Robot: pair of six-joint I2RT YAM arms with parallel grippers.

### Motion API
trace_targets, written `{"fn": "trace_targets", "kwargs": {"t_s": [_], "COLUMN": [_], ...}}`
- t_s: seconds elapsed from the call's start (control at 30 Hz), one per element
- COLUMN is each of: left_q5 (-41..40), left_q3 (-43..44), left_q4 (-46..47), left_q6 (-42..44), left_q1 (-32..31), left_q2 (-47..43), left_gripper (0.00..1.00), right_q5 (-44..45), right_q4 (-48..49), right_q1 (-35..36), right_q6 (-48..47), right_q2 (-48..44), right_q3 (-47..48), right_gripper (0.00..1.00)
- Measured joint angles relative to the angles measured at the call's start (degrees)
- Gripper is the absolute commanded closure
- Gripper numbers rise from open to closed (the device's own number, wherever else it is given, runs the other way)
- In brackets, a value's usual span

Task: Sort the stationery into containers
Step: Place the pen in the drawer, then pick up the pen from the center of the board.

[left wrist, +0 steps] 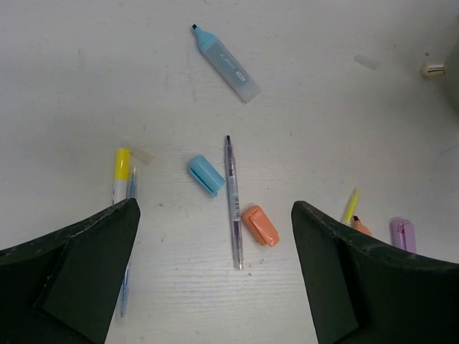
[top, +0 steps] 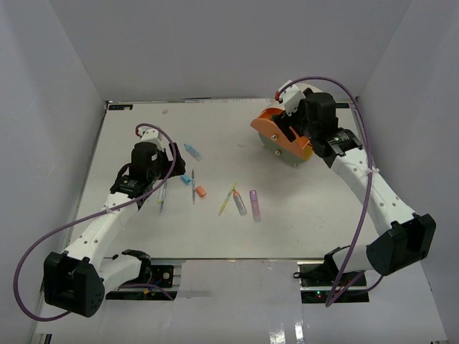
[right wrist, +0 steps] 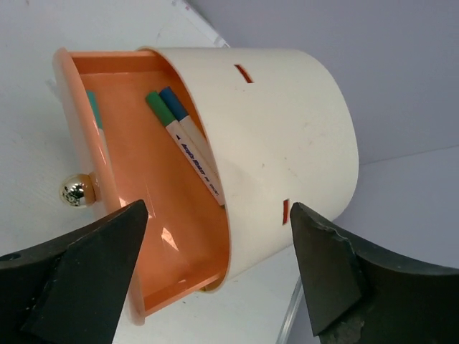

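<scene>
The cream cylinder [right wrist: 287, 122] lies at the back right, its orange drawer [right wrist: 179, 222] pulled out. Two markers [right wrist: 188, 147], capped green and blue, and a teal pen [right wrist: 93, 109] lie in that drawer. My right gripper [right wrist: 219, 279] hangs open over the drawer's end, holding nothing. My left gripper [left wrist: 215, 287] is open above the table, empty. Ahead of it lie a thin pen [left wrist: 233, 204], a blue cap [left wrist: 206, 174], an orange cap [left wrist: 259, 225], a light-blue highlighter [left wrist: 226, 63] and a yellow-ended marker [left wrist: 120, 172]. Yellow, orange and purple pieces [top: 244, 203] lie mid-table.
White walls close in the table [top: 143, 236] on three sides. The drawer's round metal knob [right wrist: 77, 191] sticks out to the left. Purple cables [top: 43, 240] loop beside both arms. A thin blue pen [left wrist: 128, 265] runs partly under my left finger.
</scene>
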Motion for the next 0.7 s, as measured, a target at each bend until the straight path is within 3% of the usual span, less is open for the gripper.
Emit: {"fn": "trace_targets", "kwargs": {"t_s": [0.1, 0.17, 0.4, 0.7], "left_q5": [-0.9, -1.6, -3.2, -4.0], "left_q3": [0.0, 0.0, 0.0, 0.0], "left_q4": [-1.1, -1.8, -4.5, -6.5], "left_q6": [-0.1, -0.4, -1.8, -2.9], "left_q1": [0.7, 1.8, 6.4, 9.7], "left_q2": [1.4, 2.4, 8.0, 16.9], "left_gripper": [0.02, 0.04, 0.12, 0.37], "right_q5": [0.5, -0.3, -7.0, -15.6], "right_q4": [0.0, 1.5, 13.8, 18.5], "right_q1": [0.0, 0.0, 0.0, 0.0], "right_q6": [2.6, 5.7, 19.2, 29.8], "right_q2": [-4.1, -8.5, -31.1, -39.5], "right_q3": [0.0, -0.7, -16.8, -33.8], "right_gripper": [0.02, 0.1, 0.1, 0.1]}}
